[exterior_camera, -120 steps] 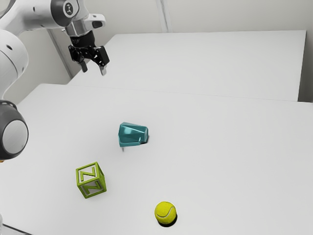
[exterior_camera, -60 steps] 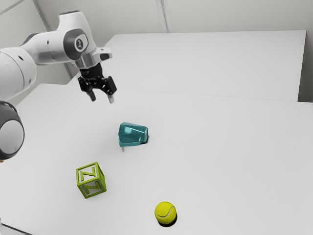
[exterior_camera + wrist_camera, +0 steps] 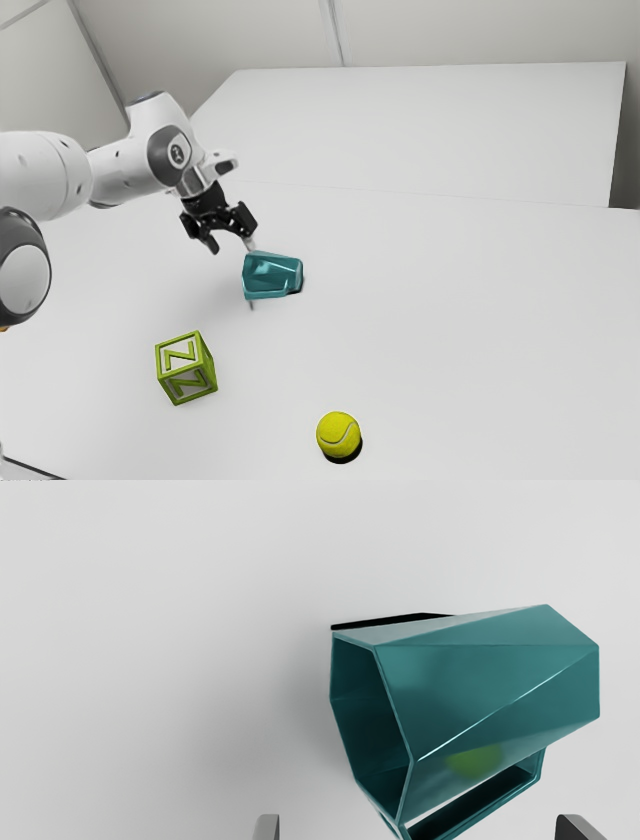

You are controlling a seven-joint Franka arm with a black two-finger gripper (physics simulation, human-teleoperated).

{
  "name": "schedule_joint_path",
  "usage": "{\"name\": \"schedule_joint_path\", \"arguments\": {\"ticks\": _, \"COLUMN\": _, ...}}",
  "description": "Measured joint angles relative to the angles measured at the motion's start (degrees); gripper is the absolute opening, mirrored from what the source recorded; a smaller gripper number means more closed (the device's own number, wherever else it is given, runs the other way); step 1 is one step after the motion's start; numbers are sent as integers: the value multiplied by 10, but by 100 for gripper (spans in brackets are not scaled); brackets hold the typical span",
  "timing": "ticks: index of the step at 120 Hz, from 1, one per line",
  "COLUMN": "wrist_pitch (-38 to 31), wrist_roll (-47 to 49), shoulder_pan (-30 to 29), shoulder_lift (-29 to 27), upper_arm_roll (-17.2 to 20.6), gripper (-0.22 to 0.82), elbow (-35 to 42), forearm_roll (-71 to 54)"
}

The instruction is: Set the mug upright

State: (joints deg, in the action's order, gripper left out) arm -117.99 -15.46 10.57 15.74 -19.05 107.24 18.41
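Exterior view: the black two-finger gripper (image 3: pixel 231 246) is above the white table (image 3: pixel 460 300), close to the faceted teal mug (image 3: pixel 272 275), which lies on its side, lower than the fingertips. The green-framed letter block (image 3: pixel 186 368) and yellow tennis ball (image 3: pixel 338 434) sit farther from the gripper. In the wrist view, the fingers (image 3: pixel 266 829) stand spread wide, the mug's handle (image 3: pixel 487 805) nearer them than its base.

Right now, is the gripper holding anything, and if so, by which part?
Nothing is held: the gripper is open, its fingers wide apart, and the teal mug lies on its side on the table.
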Motion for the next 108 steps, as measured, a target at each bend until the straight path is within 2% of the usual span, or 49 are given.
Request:
{"name": "schedule_joint_path", "arguments": {"ticks": 47, "wrist_pitch": -79, "wrist_roll": -68, "shoulder_pan": -2, "shoulder_lift": 12, "upper_arm_roll": -8, "gripper": 60, "elbow": 43, "forearm_roll": 148}}
{"name": "schedule_joint_path", "arguments": {"ticks": 108, "wrist_pitch": -90, "wrist_roll": -156, "shoulder_pan": -6, "shoulder_lift": 19, "upper_arm_roll": -10, "gripper": 60, "elbow": 78, "forearm_roll": 282}}
